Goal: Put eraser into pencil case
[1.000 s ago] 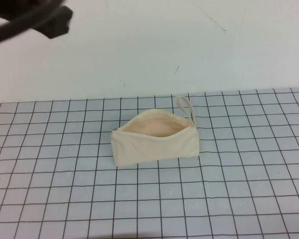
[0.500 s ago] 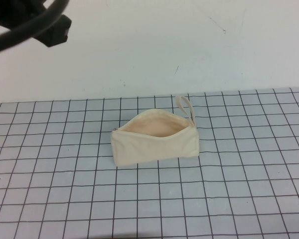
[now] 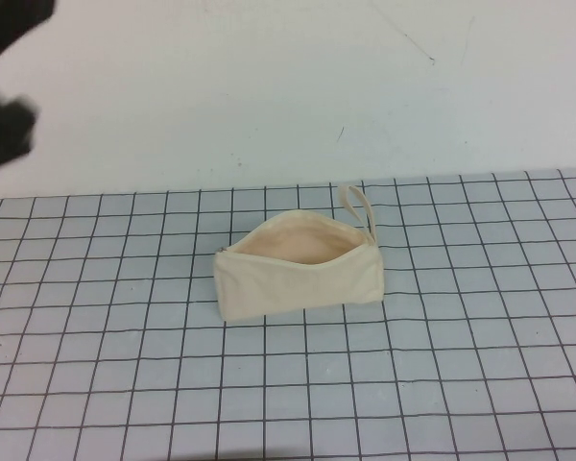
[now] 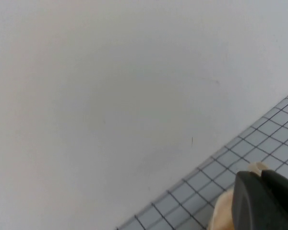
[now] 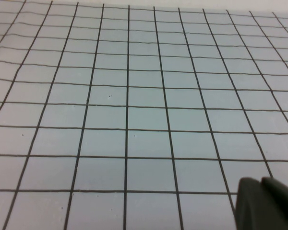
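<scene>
Found grey gridded tabletop point(image 3: 461, 384) carrying cream-white fabric zip pencil case point(image 3: 298, 274), mouth gaping. Noted left pincer point(image 4: 262, 182) withdrawn farther up-left of case, grip untellable; right pincer point(image 5: 262, 184) off beyond case, likewise. Saw no small tan eraser; probably inside.

The left gripper point(image 3: 5, 125) is a dark blur cut off at the frame's edge, far left of the pencil case point(image 3: 298, 269). Only a dark corner of the right gripper point(image 5: 266, 203) shows. The eraser cannot be made out.
</scene>
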You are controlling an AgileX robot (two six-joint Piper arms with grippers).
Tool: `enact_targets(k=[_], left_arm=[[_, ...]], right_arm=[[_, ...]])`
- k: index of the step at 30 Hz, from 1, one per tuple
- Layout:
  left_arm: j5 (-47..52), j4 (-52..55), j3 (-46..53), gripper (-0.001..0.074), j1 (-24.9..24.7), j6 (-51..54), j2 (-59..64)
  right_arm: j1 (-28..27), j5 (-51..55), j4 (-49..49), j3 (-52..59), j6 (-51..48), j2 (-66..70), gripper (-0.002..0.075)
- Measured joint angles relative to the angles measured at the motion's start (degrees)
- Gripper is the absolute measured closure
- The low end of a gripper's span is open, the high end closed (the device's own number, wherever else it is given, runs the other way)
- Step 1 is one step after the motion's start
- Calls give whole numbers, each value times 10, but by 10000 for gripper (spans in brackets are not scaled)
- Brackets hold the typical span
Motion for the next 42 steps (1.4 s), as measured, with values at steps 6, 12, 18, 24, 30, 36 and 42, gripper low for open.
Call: enact_targets(k=[6, 12, 18, 24, 30, 36, 42], left_arm=[[-9, -41, 175, 736, 98, -57, -125], [-80, -92, 374, 736, 195, -67, -284], [-202, -100, 569, 735, 244, -67, -433], [-276, -104, 751, 736, 251, -71, -547], [-177, -82, 773, 736, 256, -66, -550], [-162, -70, 772, 736, 256, -66, -550], [-161, -70, 772, 736, 256, -91, -550]], right_arm=[[0, 0, 0, 0, 0, 0, 727], [0, 0, 0, 0, 0, 0, 727], [0, 0, 0, 0, 0, 0, 727], [0, 0, 0, 0, 0, 0, 727], [0, 0, 0, 0, 0, -1, 727], [0, 0, 0, 0, 0, -1, 727], [0, 0, 0, 0, 0, -1, 727]])
